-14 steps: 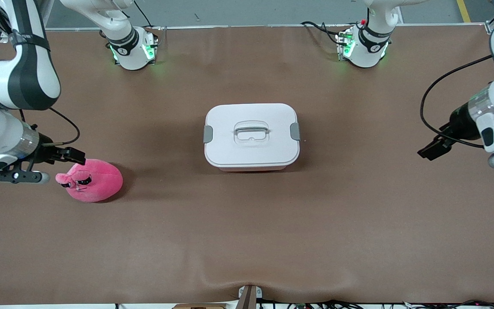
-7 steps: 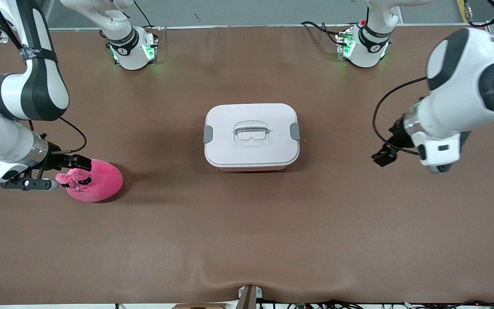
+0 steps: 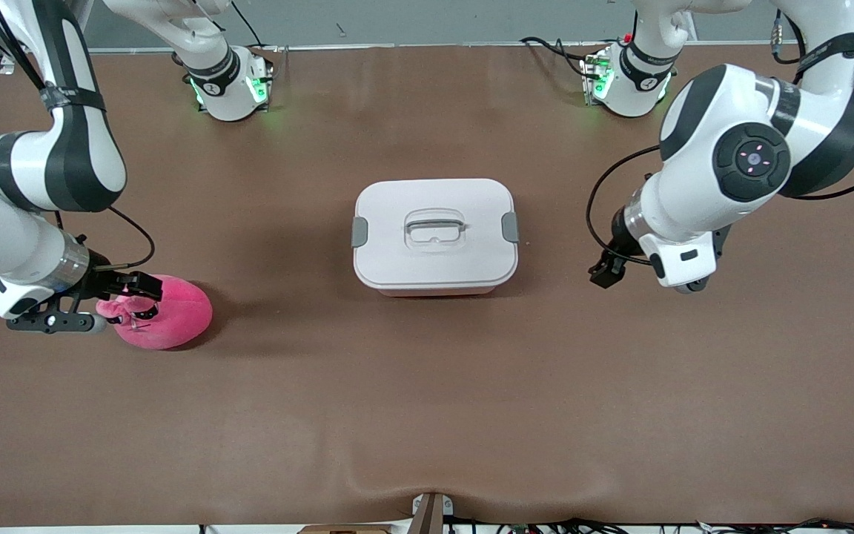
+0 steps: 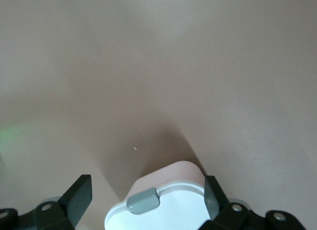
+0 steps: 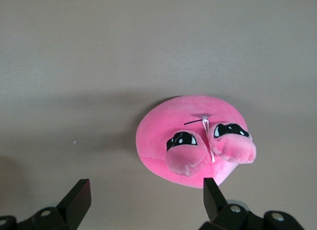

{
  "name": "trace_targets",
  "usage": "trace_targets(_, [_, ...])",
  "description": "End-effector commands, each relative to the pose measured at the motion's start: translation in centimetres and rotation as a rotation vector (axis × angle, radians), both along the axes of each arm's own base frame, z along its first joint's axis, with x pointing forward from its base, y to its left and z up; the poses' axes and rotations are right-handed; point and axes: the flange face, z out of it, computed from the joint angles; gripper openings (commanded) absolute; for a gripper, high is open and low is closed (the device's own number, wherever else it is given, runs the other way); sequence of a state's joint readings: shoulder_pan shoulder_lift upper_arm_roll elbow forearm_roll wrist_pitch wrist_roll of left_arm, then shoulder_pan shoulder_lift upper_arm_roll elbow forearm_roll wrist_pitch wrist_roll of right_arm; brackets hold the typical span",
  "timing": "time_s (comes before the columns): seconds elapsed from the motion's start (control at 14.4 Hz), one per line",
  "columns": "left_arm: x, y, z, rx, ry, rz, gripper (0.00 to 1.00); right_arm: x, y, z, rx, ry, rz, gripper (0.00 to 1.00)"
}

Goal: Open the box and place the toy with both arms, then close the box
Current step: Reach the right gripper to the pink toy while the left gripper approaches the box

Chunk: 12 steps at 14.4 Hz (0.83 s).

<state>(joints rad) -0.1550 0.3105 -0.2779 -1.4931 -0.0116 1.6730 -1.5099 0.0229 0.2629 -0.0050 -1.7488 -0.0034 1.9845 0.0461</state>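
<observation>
The box (image 3: 434,233) sits mid-table, its white lid shut, with a grey clip (image 3: 509,226) at each end and a recessed handle (image 3: 434,226). The pink plush toy (image 3: 167,313) lies toward the right arm's end of the table, a little nearer the front camera than the box. My right gripper (image 3: 123,298) is open at the toy's snout end; the right wrist view shows the toy (image 5: 195,141) just ahead of the open right gripper (image 5: 147,193). My left gripper (image 3: 606,271) is open over the table beside the box's end. The left wrist view shows the box's clip (image 4: 142,200) between the left gripper's (image 4: 147,191) fingers.
The two arm bases (image 3: 230,85) (image 3: 631,81) stand at the table's edge farthest from the front camera. A brown mat (image 3: 427,400) covers the table. The left arm's elbow (image 3: 749,159) hangs above the table well away from the box.
The left arm has swung in from the table's end toward the box, carrying its open gripper closer to the box's clip. The right gripper has edged onto the toy's snout end.
</observation>
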Motion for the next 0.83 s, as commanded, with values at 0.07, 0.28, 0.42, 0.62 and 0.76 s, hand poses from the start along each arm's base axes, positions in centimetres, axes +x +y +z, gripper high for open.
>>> trace_targets(0.07, [-0.6,-3.3,0.2,-0.011,-0.017,0.078,1.00,0.3,0.1,0.1,-0.023,-0.013,0.033,1.00])
trace_targets(0.28, [-1.6,-6.5,-1.5,0.010,0.001,0.101,1.00,0.6,-0.1,-1.1,-0.092,-0.006,0.082,1.00])
trace_targets(0.42, [-2.4,-8.5,-2.2,0.017,0.006,0.151,1.00,0.7,-0.2,-1.8,-0.115,0.008,0.156,1.00])
trace_targets(0.62, [-4.0,-12.6,-2.3,0.033,-0.072,0.208,1.00,1.1,-0.5,-3.3,-0.112,0.017,0.283,1.00])
trace_targets(0.76, [-4.9,-14.8,-3.4,0.043,-0.077,0.255,1.00,1.5,-1.1,-4.5,-0.108,0.013,0.355,1.00])
